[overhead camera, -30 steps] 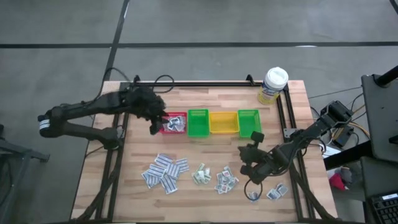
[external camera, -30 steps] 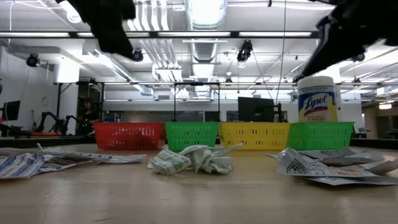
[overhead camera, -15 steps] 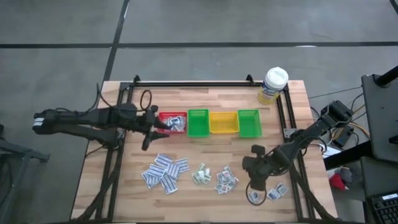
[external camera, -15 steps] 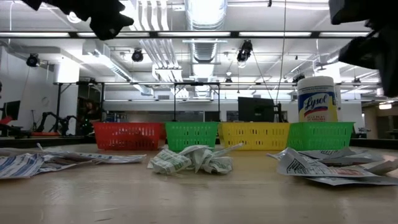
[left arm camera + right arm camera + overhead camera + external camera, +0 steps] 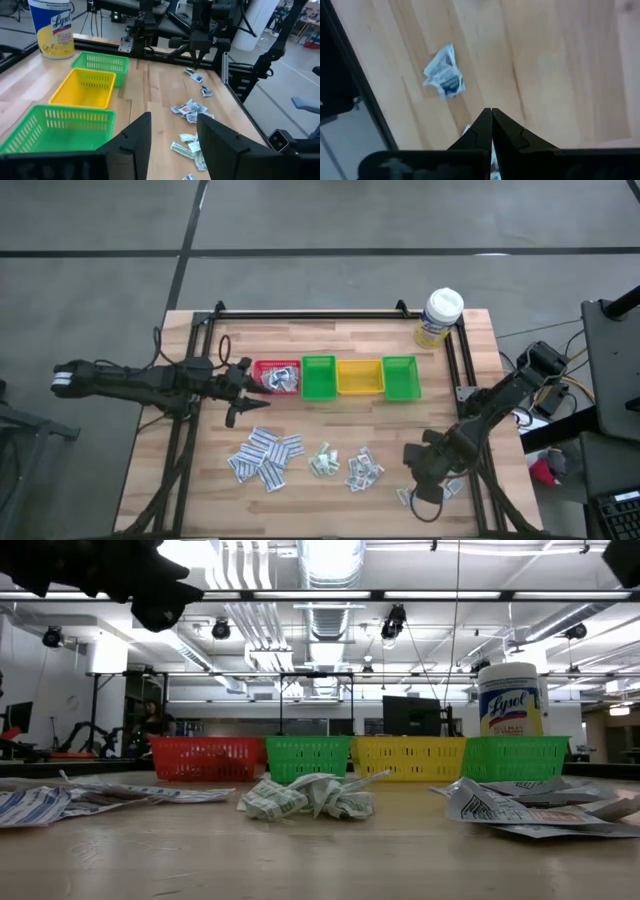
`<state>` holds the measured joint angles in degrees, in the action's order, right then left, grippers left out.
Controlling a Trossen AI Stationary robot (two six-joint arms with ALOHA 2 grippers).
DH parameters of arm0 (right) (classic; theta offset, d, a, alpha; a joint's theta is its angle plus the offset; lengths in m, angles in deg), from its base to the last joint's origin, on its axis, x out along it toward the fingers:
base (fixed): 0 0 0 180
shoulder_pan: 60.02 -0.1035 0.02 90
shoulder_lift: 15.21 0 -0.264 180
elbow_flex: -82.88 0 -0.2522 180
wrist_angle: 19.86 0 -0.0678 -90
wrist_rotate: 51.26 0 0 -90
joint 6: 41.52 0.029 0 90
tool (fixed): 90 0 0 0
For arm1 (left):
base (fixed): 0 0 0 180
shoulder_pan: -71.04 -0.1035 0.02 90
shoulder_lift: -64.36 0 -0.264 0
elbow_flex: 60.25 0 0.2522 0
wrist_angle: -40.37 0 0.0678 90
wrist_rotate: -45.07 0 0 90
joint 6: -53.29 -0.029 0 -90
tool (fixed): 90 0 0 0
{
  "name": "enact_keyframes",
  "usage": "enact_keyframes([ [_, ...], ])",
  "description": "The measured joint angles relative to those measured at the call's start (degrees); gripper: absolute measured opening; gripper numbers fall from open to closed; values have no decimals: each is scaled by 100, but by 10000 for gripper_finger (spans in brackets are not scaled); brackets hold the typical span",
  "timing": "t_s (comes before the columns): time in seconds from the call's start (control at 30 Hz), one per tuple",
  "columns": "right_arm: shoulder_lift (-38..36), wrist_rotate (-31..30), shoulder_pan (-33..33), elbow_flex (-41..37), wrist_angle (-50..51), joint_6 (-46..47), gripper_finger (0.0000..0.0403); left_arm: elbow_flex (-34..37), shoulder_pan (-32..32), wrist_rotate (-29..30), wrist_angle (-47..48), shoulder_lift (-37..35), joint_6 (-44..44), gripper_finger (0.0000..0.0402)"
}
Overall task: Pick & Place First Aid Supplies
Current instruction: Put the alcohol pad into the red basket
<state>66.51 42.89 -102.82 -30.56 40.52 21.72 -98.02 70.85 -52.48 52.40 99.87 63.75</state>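
While bottle (image 5: 510, 698) reads "Lysol" | left pincer (image 5: 172, 145) released | right pincer (image 5: 491, 125) clenched, empty

1. Even, bright overhead light; ceiling strip lights (image 5: 330, 560) glare in the low view.
2. Shadows on the desk (image 5: 330, 340) are soft.
3. Low view's near foreground blurs; arms silhouette darkly.

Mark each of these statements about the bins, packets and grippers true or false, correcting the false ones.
1. The red bin holds packets. True.
2. The yellow bin holds packets. False: it shows none.
3. The left gripper is open. True.
4. The right gripper hangs over the green bins. False: it is low over the loose packets at the table's near right corner, fingers shut.
5. The bottle lies tipped over. False: it stands upright behind the bins.
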Motion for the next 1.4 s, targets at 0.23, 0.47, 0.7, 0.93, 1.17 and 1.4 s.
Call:
enact_keyframes([
  [0.23, 0, -7, -260, 0, -349, 391, 8, 105, -2, 14, 2, -58, 151, 151],
  [0.47, 89, 42, -489, 0, -531, 844, 20, 110, -2, 15, 2, -59, 153, 151],
  [0.7, 349, 294, -778, 0, -670, 1464, 72, 114, -6, 15, 11, -57, 157, 151],
  [0.93, 629, 702, -1100, 0, -690, 1911, 107, 114, -5, 15, 23, -52, 157, 151],
  [1.17, 903, 699, -1367, 0, -895, 1917, 109, 114, -6, 15, 27, -50, 157, 151],
  [1.4, 1185, 688, -1513, 2, -923, 1770, 108, 127, -4, 15, 34, -50, 157, 151],
])
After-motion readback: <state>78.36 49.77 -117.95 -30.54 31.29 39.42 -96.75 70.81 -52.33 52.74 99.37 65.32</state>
